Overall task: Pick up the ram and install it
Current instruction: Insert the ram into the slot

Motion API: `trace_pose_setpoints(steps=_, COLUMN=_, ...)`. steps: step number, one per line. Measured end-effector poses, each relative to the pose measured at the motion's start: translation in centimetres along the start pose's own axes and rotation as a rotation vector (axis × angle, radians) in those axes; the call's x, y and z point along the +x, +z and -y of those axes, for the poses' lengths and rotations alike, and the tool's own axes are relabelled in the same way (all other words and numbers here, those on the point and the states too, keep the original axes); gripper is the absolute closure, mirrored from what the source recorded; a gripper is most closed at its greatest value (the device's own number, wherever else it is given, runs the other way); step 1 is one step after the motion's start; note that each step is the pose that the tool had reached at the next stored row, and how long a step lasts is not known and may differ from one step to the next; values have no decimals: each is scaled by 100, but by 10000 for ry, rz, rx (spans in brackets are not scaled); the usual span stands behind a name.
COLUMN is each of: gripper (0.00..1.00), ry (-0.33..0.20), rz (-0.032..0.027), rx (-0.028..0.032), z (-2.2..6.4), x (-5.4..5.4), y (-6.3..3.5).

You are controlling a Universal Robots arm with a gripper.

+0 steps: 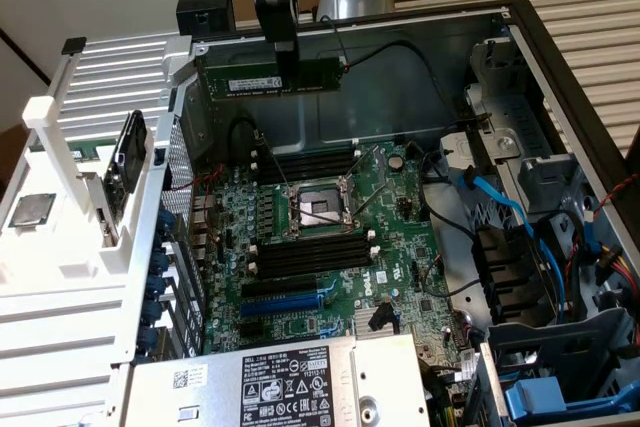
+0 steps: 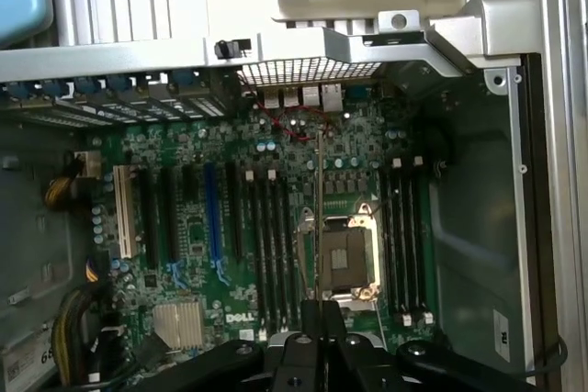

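Note:
The ram, a long green stick with a pale label, hangs level in the air above the open computer case. My gripper is shut on it near its middle, coming down from above. In the wrist view the ram appears edge-on as a thin line rising from the gripper, over the open processor socket. Black memory slots lie on the motherboard in the case, with a second bank on the socket's far side. The stick is well above both banks and touches neither.
A white rack on the exterior view's left carries a silver processor chip and a black card. The power supply sits at the case's near edge. Blue cables and drive cages crowd the exterior view's right.

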State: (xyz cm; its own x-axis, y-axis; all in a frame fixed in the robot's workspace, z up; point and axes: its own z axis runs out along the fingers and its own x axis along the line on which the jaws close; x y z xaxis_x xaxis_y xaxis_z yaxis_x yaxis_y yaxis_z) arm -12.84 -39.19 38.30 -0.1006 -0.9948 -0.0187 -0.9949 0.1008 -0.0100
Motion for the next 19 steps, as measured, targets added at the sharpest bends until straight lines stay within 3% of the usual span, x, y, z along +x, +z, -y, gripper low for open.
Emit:
trace_pose_setpoints(steps=5, gripper=88, ry=0, rz=35, rx=12, z=0, x=3, y=89)
trace_pose_setpoints(steps=9, gripper=88, ry=3, rz=202, rx=-4, z=1, x=3, y=123)
trace_pose_setpoints(steps=16, gripper=88, ry=-1, rz=211, rx=-13, z=9, x=3, y=129)
trace_pose_setpoints(steps=17, gripper=88, ry=-3, rz=236, rx=-22, z=18, x=10, y=130)
trace_pose_setpoints(steps=19, gripper=88, ry=0, rz=363, rx=-49, z=41, x=38, y=132)
